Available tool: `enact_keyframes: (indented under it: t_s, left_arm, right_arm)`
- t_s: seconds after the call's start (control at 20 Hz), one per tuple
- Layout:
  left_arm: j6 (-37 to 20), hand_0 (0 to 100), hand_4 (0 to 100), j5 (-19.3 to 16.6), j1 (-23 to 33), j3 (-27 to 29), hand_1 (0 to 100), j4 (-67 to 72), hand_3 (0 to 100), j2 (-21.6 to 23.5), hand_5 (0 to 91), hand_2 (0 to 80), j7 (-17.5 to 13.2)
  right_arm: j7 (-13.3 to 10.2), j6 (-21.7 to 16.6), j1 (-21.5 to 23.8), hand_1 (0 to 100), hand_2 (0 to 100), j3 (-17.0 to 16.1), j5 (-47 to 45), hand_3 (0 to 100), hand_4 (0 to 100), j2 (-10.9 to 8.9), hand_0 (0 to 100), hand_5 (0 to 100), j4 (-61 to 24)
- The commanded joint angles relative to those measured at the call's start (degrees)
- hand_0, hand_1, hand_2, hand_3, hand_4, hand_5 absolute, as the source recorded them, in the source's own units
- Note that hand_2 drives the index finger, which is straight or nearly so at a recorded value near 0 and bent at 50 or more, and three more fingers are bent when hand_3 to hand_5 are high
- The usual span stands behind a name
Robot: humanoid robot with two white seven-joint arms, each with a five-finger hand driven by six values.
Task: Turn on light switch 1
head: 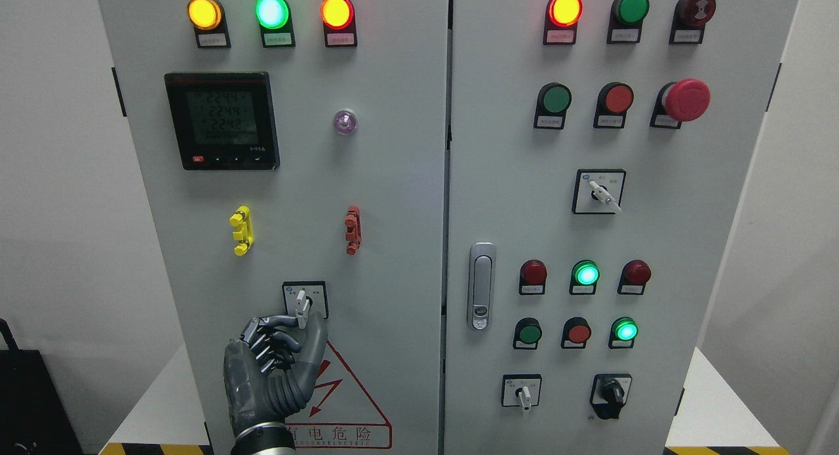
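While pinching the white lever of the rotary switch (303, 303) between index fingertip and thumb, left hand (275, 370) rises from the bottom edge, directly below that switch. Fingers (278, 321) clamped on the lever's lower end; remaining digits curled toward the palm. Hand surface: dark grey, segmented, matte shell with exposed joint links.

Switch: small square black-framed plate with a slim, flat white lever pointing upright, mounted low on the grey painted steel left door (393, 199).

Relative to the switch:
- Directly below, partly hidden behind the hand: red-outlined triangular warning label (347, 402) with lightning bolt.
- Above left: yellow plastic clip (241, 230).
- Above right: red-brown plastic clip (352, 229).
- Higher up, left: black rectangular digital meter (221, 121) with a lit display; digits too blurred to read.
- Higher up, right: small clear domed lamp (345, 122).
- Far above: three round glossy indicator lamps (272, 12), amber, green, orange-red, all lit.
- Right: chrome oblong door latch (481, 286) on the right door (662, 245), followed by round pushbuttons, a red mushroom button (686, 99) and further selector switches.

Right hand out of view.
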Motion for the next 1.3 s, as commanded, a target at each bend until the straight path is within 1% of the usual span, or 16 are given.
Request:
enact_keyframes:
  t_s: [0.0, 0.15, 0.35, 0.9, 1.25]
  left_arm:
    - [0.23, 19, 90, 0.0, -0.93, 0.1, 70, -0.03, 89, -0.3, 85.8, 56.8, -0.04]
    - [0.32, 19, 90, 0.0, -1.11, 0.72, 69, -0.03, 89, -0.3, 85.8, 56.9, -0.04]
    - [1.9, 19, 90, 0.0, -1.02, 0.81, 70, -0.03, 90, -0.3, 85.9, 57.2, -0.13]
    - [2.07, 23, 91, 0.18, -1.28, 0.89, 71, -0.03, 91, -0.3, 86.2, 57.7, -0.21]
    - [2.16, 28, 91, 0.26, -1.46, 0.89, 71, -0.11, 92, -0.3, 86.4, 58.7, -0.21]
  right_arm:
    - [-0.21, -0.03, 0.0, 0, 0, 0.0, 0.01, 0, 0, 0.0, 5, 0, -0.01]
    - [-0.21, -0.03, 0.0, 0, 0, 0.0, 0.01, 0, 0, 0.0, 5, 0, -0.01]
    - [-0.22, -0.03, 0.0, 0, 0, 0.0, 0.01, 0, 0, 0.0, 5, 0, -0.01]
    - [-0.13, -0.03, 0.0, 0, 0, 0.0, 0.01, 0, 0, 0.0, 5, 0, -0.01]
    - [-0.13, -0.03, 0.0, 0, 0, 0.0, -0.08, 0, 0, 0.0, 5, 0, -0.01]
